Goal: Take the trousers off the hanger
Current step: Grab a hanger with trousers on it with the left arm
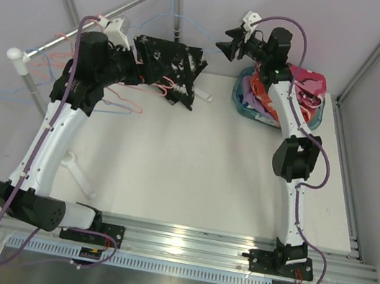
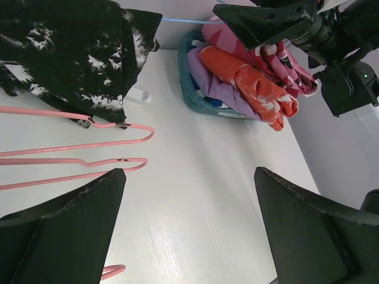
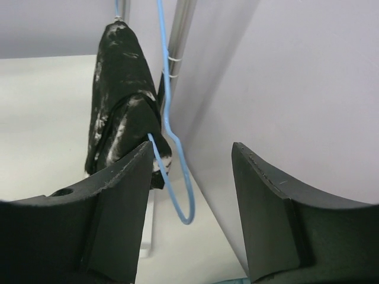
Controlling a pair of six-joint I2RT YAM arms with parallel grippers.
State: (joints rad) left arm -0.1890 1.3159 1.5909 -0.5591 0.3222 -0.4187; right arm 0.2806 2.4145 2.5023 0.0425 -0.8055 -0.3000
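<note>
Black white-speckled trousers (image 1: 168,62) (image 2: 77,53) (image 3: 121,100) hang at the rail's far end. The end of their blue hanger (image 3: 174,154) (image 1: 171,15) sticks out beside them, and pink hangers (image 2: 89,145) lie just below them. My left gripper (image 2: 189,171) (image 1: 140,68) is open beside the black cloth, over bare table, holding nothing. My right gripper (image 3: 192,148) (image 1: 227,40) is open in the air, pointing at the blue hanger's lower loop without touching it. Orange (image 2: 249,83), lavender (image 2: 219,89) and pink-magenta (image 2: 284,62) trousers lie in the teal basket (image 2: 188,83) (image 1: 241,101).
The rack rail (image 1: 94,17) runs from the near left to the far post (image 3: 180,35). Empty pink (image 1: 43,63) and blue (image 1: 8,93) hangers hang on its left part. The back wall (image 3: 284,89) is close to my right gripper. A white rack foot (image 1: 79,174) lies on the table.
</note>
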